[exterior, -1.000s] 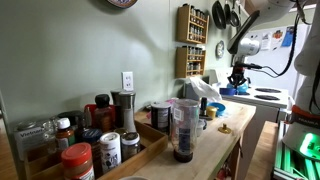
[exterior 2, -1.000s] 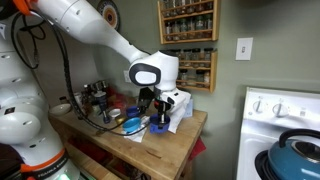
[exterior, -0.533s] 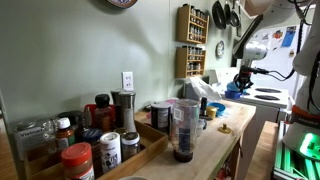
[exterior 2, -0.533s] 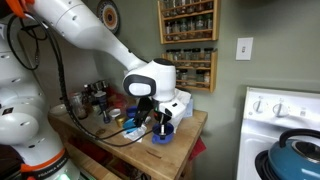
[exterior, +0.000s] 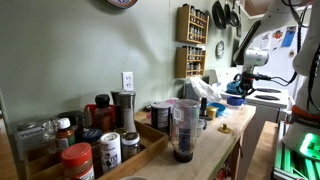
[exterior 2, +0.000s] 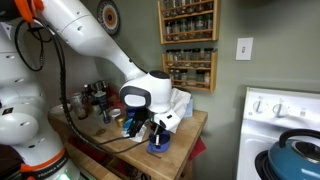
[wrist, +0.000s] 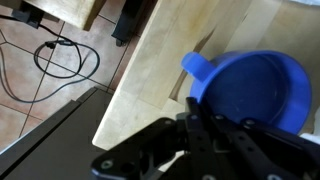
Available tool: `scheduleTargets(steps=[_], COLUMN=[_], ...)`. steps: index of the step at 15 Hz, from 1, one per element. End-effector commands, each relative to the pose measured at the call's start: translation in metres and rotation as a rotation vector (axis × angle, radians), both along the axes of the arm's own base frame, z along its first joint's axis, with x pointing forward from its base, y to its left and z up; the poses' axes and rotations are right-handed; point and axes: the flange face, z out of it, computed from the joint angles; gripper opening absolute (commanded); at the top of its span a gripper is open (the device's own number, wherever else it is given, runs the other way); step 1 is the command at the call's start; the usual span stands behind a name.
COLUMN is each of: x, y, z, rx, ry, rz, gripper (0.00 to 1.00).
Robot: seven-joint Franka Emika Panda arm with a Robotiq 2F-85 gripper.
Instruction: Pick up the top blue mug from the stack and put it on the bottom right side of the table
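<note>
Hanging low at the near edge of the wooden table [exterior 2: 186, 134], the top blue mug [exterior 2: 158, 147] is directly under the gripper [exterior 2: 156, 134] in an exterior view. I cannot tell whether its base touches the wood. The wrist view looks straight down into the same mug [wrist: 256, 94]. It is a plain solid blue, its round mouth open to the camera and its handle pointing up and left over pale wood grain. The gripper [wrist: 205, 126] comes in from the bottom of that view. Its dark fingers close together on the near rim of the mug, pinching it.

Just beside the gripper, further in on the table, a patch of blue marks the stack [exterior 2: 131, 127], half hidden by the robot's white wrist. Dark jars and small appliances crowd the table behind it. A wooden spice rack [exterior 2: 188, 45] hangs on the green wall above, with a white outlet [exterior 2: 244, 48] to one side. A white stove [exterior 2: 283, 115] stands apart from the table, and a blue domed kettle [exterior 2: 298, 150] sits on it.

From the far end of the table, the mug [exterior: 235, 99] and gripper [exterior: 238, 89] look small and distant. A clear blender jar [exterior: 184, 128] and a cluster of spice jars [exterior: 80, 158] fill the foreground. Past the table's edge in the wrist view, black cables [wrist: 55, 55] lie looped on the tiled floor.
</note>
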Motion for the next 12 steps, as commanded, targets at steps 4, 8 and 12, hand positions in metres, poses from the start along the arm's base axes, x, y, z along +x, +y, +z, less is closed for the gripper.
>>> scheduleTargets(steps=[4,8,12], x=[-0.006,-0.006,-0.018], y=[-0.009,-0.008,0.009], z=[-0.016,-0.013,0.043], rx=[-0.023,-0.025,-0.079], ry=[-0.023,-0.008,-0.056], rz=[-0.072,-0.074,0.006], gripper=[0.01,0.44,0.73])
